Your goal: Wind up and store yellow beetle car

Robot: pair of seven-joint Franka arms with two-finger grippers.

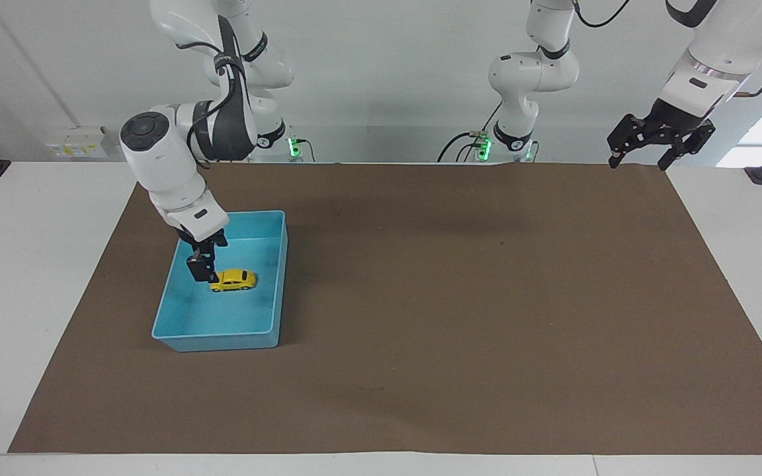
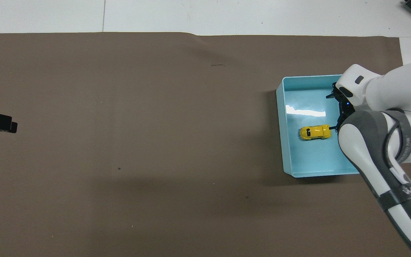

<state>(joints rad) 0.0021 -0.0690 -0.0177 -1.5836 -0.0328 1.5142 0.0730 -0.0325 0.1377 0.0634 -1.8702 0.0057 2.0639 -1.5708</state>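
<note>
The car [image 1: 233,280] sits in the blue tray [image 1: 280,277]; the right gripper [image 1: 201,270], open and empty, hangs above it. The left gripper [image 1: 659,143], open, waits well apart.

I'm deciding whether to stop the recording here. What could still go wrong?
The right end effector hangs open above the blue tray, clear of the yellow beetle car. If it came down again, a finger might clip the car and roll it, or catch the tray wall and shift the tray. The left end effector waits over the middle of the mat's left side.
</note>
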